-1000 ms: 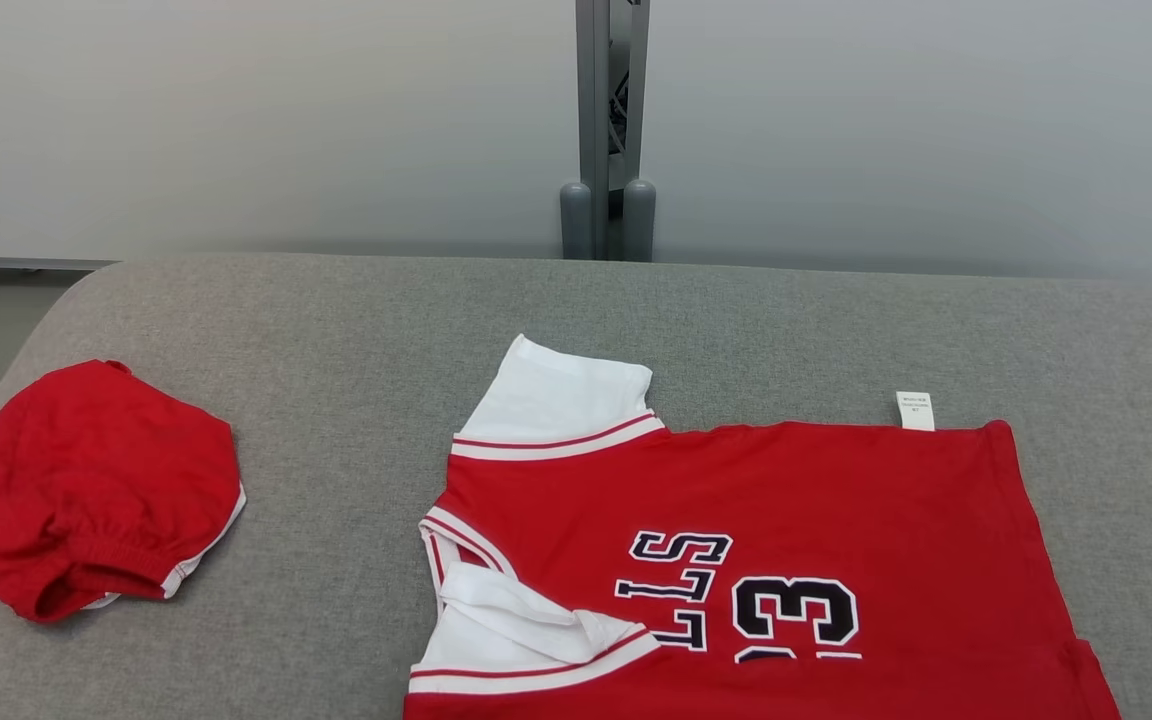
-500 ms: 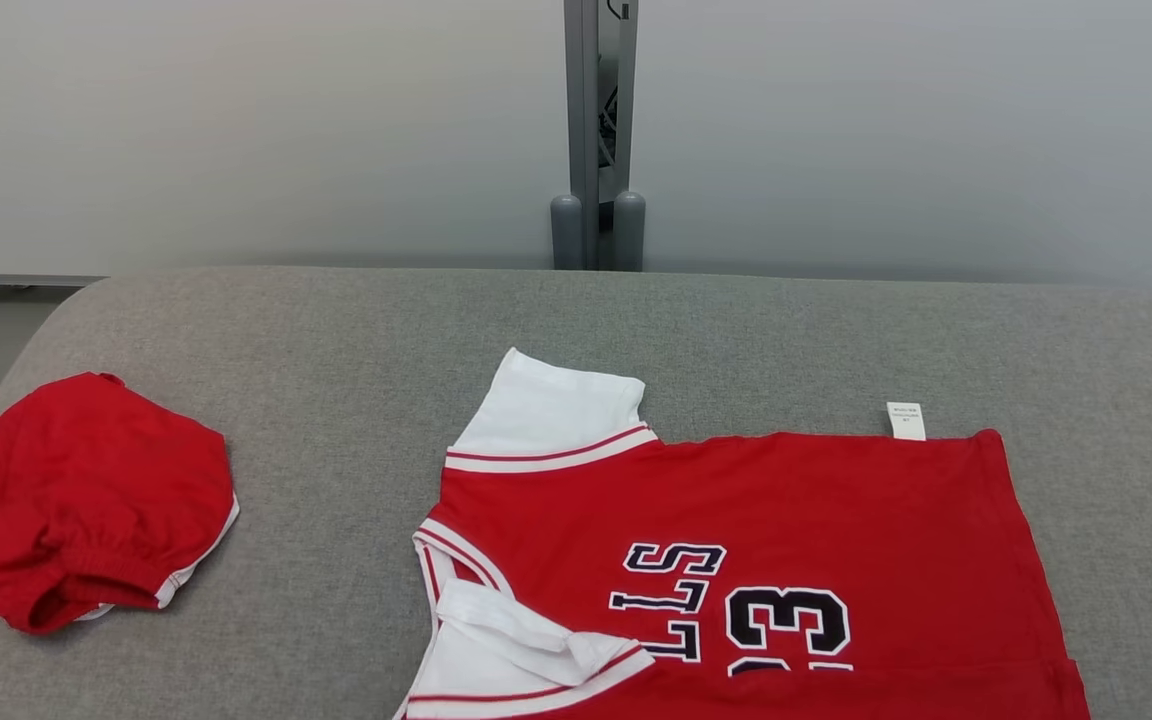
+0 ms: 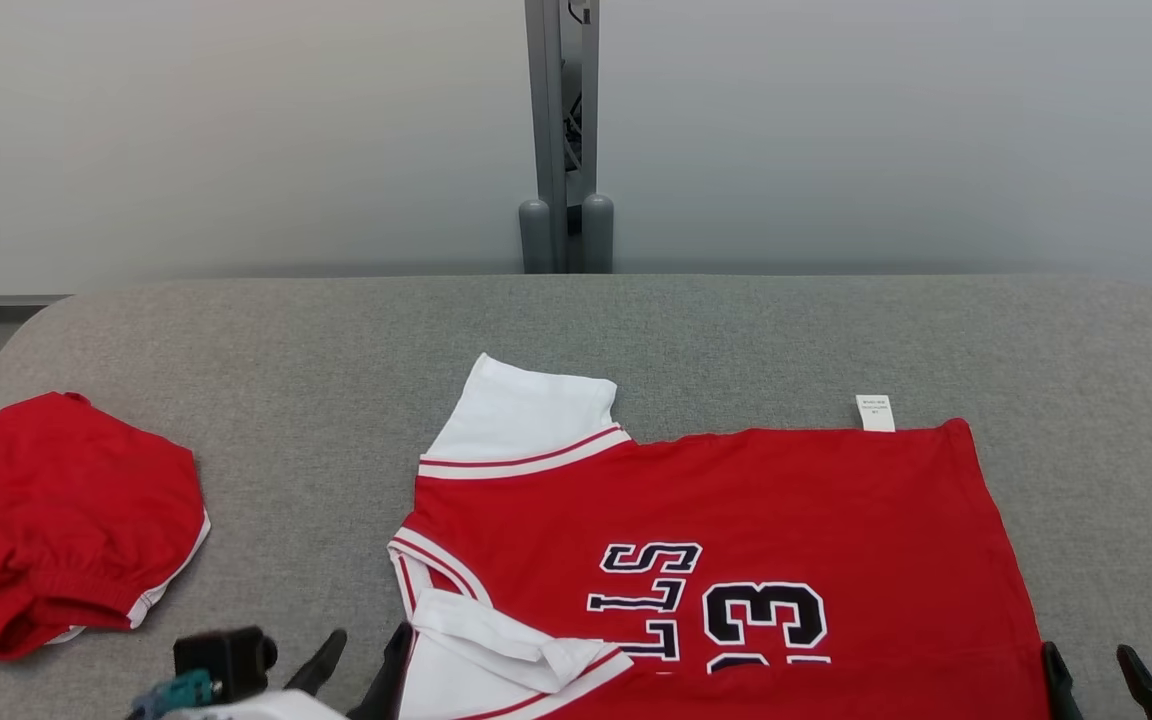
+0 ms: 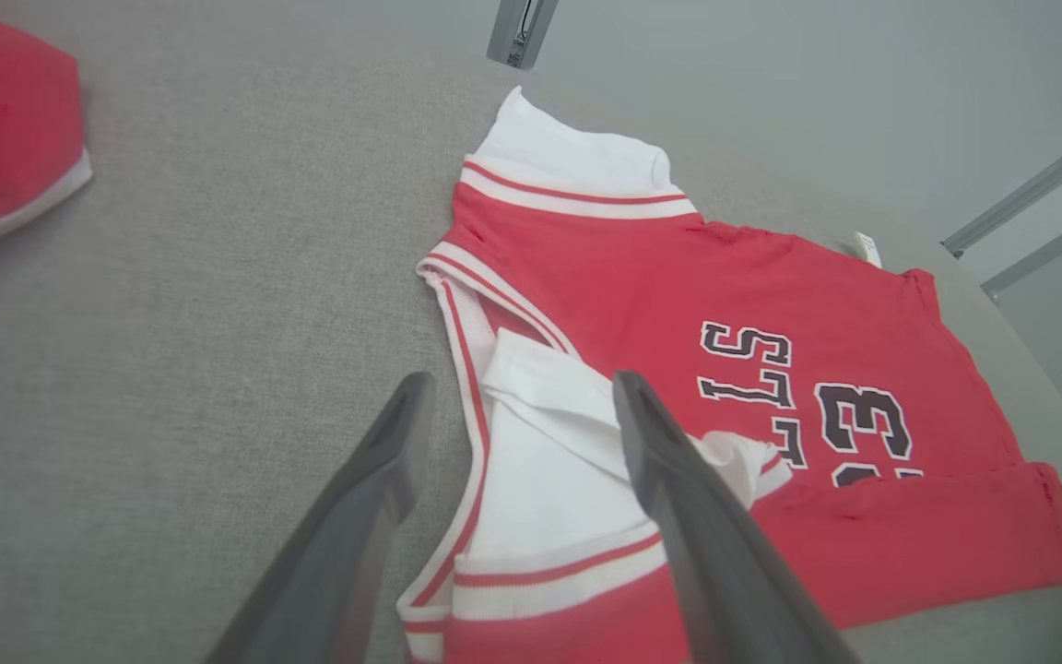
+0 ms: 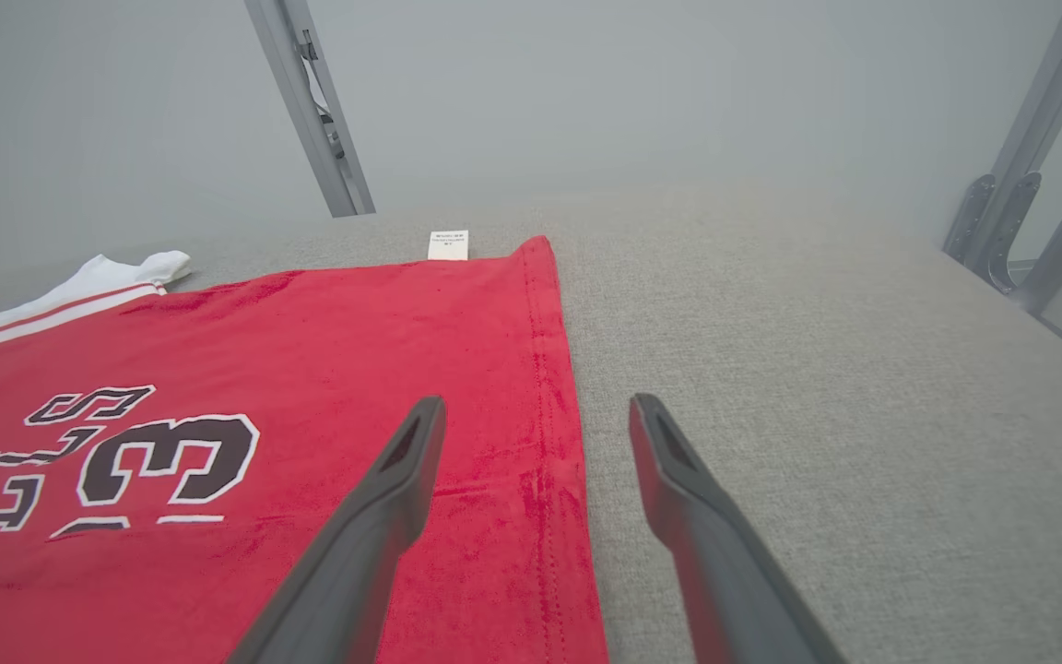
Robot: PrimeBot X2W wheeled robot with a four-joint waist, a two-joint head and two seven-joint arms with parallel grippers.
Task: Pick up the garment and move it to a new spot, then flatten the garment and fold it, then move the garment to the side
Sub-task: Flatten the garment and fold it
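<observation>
The red shirt (image 3: 736, 500) is laid on the counter (image 3: 336, 340). The left tool (image 4: 522, 385) and right tool (image 5: 537, 404) are spread wide (nothing is held).

Head camera high above the grey worktop (image 3: 736, 330), wrist cameras low and close, all three on the red jersey (image 3: 736, 500).

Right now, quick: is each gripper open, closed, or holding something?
Left gripper: open, holding nothing, fingers at the white sleeve of the jersey.
Right gripper: open, holding nothing, fingers at the jersey's side edge.
</observation>
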